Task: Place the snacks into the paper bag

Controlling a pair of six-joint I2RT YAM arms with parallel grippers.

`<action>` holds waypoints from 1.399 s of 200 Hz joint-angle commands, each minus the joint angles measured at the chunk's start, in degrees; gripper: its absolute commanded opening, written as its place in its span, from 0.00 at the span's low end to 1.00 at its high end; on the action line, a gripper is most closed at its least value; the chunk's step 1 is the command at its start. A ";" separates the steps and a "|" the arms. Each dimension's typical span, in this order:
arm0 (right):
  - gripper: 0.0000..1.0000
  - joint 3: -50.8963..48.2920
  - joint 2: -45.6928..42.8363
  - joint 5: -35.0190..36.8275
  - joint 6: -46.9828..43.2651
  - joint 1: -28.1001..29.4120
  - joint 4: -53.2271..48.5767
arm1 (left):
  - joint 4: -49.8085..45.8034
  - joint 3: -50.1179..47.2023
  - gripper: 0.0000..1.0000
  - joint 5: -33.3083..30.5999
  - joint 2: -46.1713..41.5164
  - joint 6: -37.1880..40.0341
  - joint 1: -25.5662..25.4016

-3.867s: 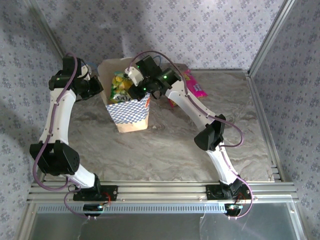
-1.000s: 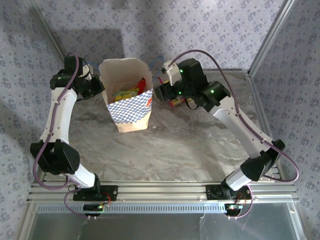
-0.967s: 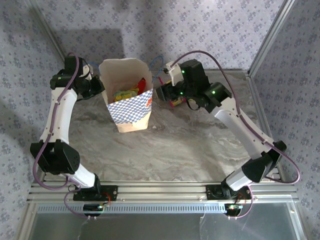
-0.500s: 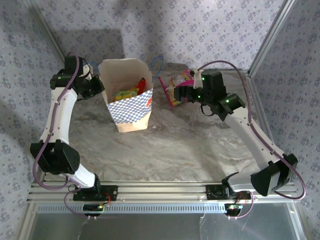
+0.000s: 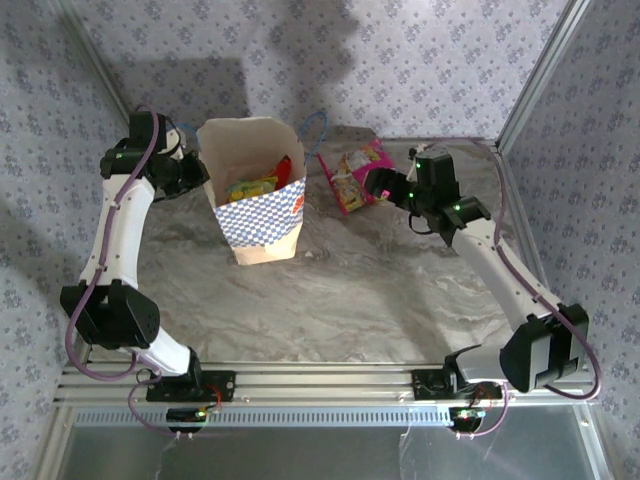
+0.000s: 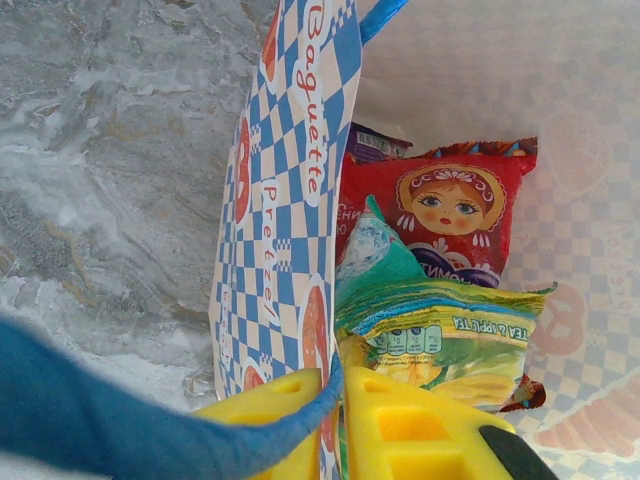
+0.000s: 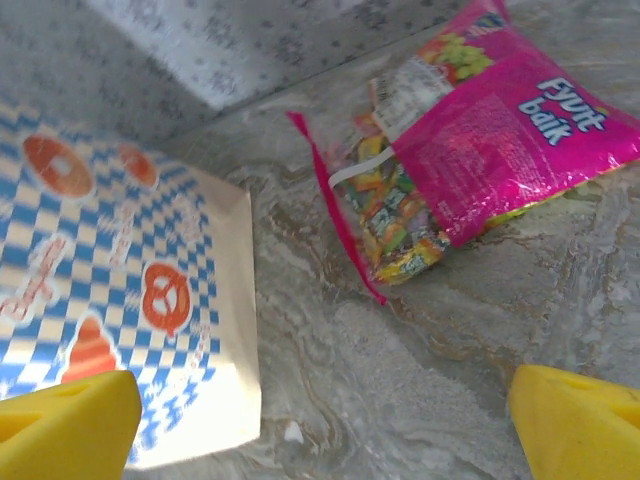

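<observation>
Lying flat: glossy magenta packet (image 7: 500, 150) | checked paper bag (image 5: 262, 222) upright

Grey marbled tabletop (image 5: 350, 300), floral lilac-grey wall panels (image 5: 420, 60), aluminium frame rails (image 5: 320, 375).

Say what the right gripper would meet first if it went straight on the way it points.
Most likely the magenta snack packet lying on the table ahead of the open right gripper; the paper bag stands off to one side. Depth is uncertain.
</observation>
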 commanded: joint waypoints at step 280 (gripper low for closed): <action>0.96 14.85 37.59 -2.14 25.97 -4.50 9.12 | -2.20 0.24 0.15 -5.01 -0.09 2.20 0.13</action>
